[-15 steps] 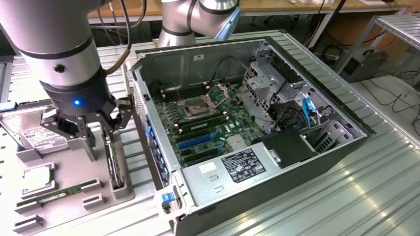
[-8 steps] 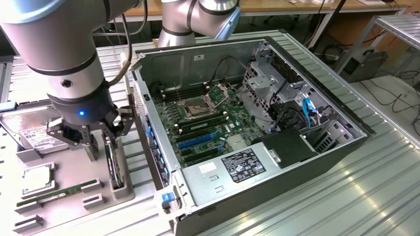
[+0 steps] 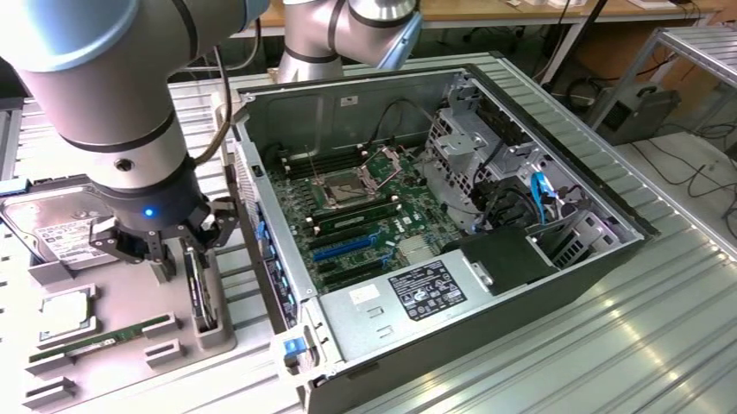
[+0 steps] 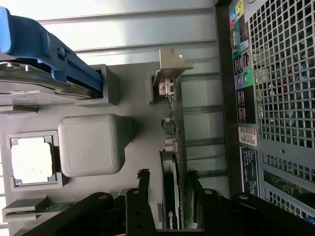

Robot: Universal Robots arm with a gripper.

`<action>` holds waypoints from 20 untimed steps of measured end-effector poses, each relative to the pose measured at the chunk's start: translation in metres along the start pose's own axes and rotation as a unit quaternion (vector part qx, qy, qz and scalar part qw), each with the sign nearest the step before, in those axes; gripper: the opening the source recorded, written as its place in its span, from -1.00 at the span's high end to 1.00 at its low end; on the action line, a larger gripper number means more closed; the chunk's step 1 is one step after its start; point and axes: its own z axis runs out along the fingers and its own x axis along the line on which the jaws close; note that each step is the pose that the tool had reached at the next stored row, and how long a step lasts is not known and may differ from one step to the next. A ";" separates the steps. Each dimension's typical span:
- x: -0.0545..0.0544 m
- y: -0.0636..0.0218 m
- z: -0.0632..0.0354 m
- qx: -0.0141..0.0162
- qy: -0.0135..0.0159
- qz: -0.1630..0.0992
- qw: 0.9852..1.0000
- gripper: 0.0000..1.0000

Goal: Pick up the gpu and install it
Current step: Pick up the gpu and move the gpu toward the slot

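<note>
**Desk:** Gripper (image 3: 185,257), how is it sitting?

**Operator:** I'm watching its fingers (image 4: 143,184) standing spread, straddling the gpu (image 3: 203,293) without touching it.

**Desk:** And around it?

**Operator:** Going across the exterior view, I'm seeing the hard drive (image 3: 58,233) lying leftmost, the gpu standing on edge in the grey tray (image 3: 127,297), and the open computer case (image 3: 305,112) lying rightmost.

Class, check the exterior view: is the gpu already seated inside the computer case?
No, the gpu stands on edge in the grey holder tray outside the computer case, under the open claw.
</note>
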 end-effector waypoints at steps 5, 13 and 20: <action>0.000 -0.0039 0.0075 -0.001 0.000 0.001 1.000 0.16; -0.001 -0.0048 0.0111 -0.003 0.000 0.011 1.000 0.16; -0.001 -0.0049 0.0127 -0.003 -0.001 0.020 1.000 0.18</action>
